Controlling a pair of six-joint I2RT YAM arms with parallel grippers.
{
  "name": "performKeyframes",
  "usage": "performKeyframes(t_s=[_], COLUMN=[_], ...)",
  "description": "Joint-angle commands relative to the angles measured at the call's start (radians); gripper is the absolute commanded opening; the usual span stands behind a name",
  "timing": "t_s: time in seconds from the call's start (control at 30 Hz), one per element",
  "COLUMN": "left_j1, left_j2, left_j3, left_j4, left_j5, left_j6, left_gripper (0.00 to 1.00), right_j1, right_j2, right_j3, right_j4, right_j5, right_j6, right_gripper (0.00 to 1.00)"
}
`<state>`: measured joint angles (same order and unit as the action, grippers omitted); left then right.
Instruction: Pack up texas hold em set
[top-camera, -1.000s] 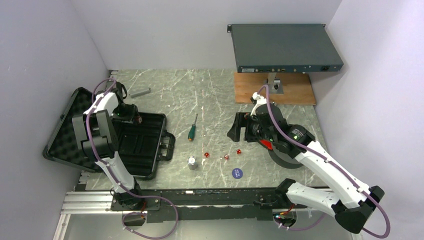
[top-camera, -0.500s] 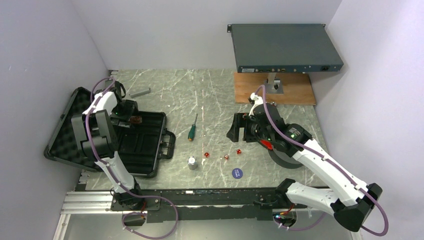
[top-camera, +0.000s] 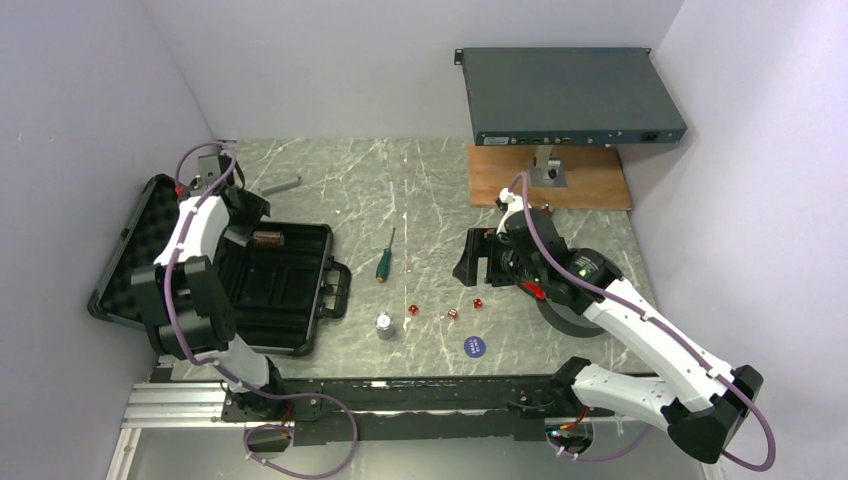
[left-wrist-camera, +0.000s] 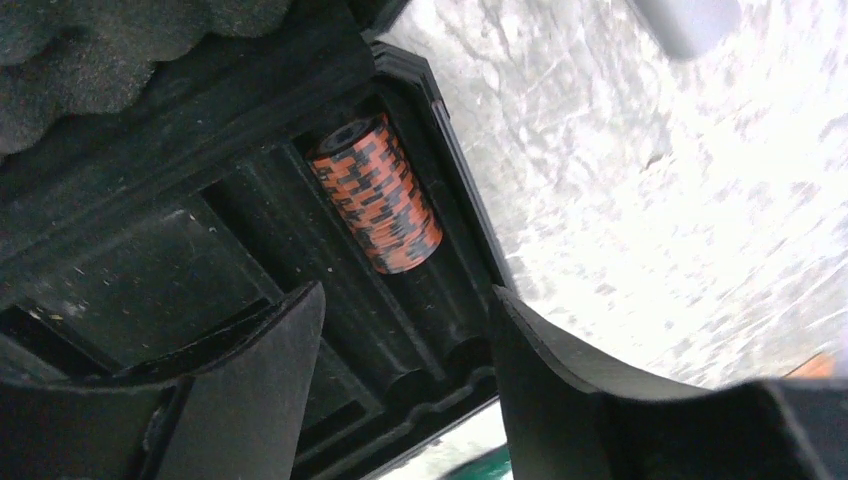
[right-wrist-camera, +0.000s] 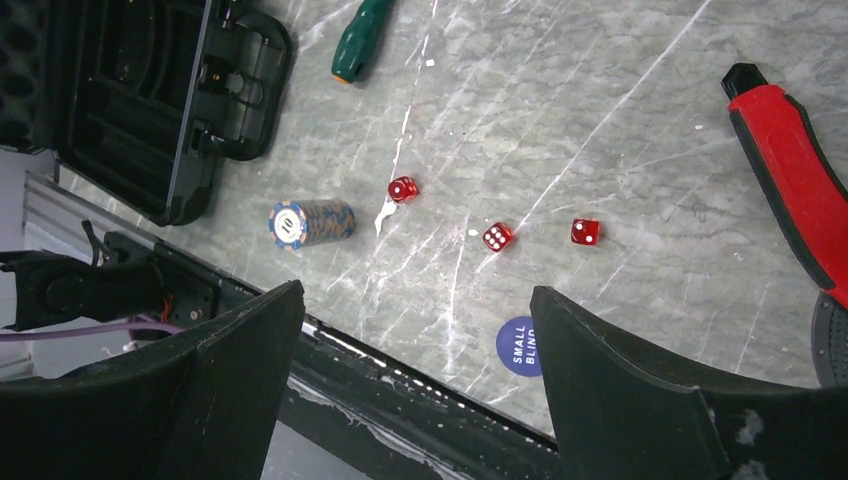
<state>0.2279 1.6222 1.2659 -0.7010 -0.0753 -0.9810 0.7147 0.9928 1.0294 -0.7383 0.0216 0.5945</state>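
Note:
The black briefcase (top-camera: 290, 300) lies open at the left, its foam lid (top-camera: 125, 265) flat to the left of it. An orange chip stack (top-camera: 267, 239) lies on its side in a far slot of the case; it also shows in the left wrist view (left-wrist-camera: 378, 193). My left gripper (top-camera: 243, 207) is open and empty, just beyond that stack. A blue-grey chip stack (top-camera: 385, 326), three red dice (top-camera: 452, 315) and the blue round button (top-camera: 474, 346) lie on the table. My right gripper (top-camera: 476, 257) is open and empty, hovering above the dice (right-wrist-camera: 497, 237) and the button (right-wrist-camera: 520, 346).
A green-handled screwdriver (top-camera: 384, 263) lies mid-table. A grey cylinder (top-camera: 281, 185) lies at the far left. A red-handled tool (right-wrist-camera: 790, 180) and a grey disc (top-camera: 565, 318) sit under my right arm. A grey rack unit (top-camera: 570, 95) stands on a wooden board (top-camera: 590, 185) at the back right.
My left gripper let go of the orange chip stack in the case slot and rose a little. My right arm barely moved.

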Motion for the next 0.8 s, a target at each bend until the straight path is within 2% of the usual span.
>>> performKeyframes(t_s=[0.0, 0.17, 0.3, 0.43, 0.77], left_j1=[-0.016, -0.029, -0.066, -0.096, -0.173], left_j2=[-0.066, -0.058, -0.022, 0.03, 0.131], left_j3=[-0.078, -0.082, -0.034, -0.005, 0.046], left_j4=[0.167, 0.24, 0.201, 0.174, 0.117], left_j5=[0.083, 0.281, 0.246, 0.236, 0.11], left_j6=[0.306, 0.544, 0.672, 0.746, 0.813], left_gripper=[0.63, 0.49, 0.3, 0.22, 0.22], right_j1=[0.0, 0.0, 0.0, 0.0, 0.0], right_j2=[-0.013, -0.028, -0.029, -0.034, -0.064], right_j3=[0.001, -0.007, -0.011, -0.011, -0.028], right_j4=[0.04, 0.036, 0.033, 0.025, 0.009], right_j5=[0.001, 0.008, -0.002, -0.005, -0.003], right_j6=[-0.011, -0.007, -0.004, -0.004, 0.001], right_gripper=[0.87, 0.87, 0.87, 0.87, 0.87])
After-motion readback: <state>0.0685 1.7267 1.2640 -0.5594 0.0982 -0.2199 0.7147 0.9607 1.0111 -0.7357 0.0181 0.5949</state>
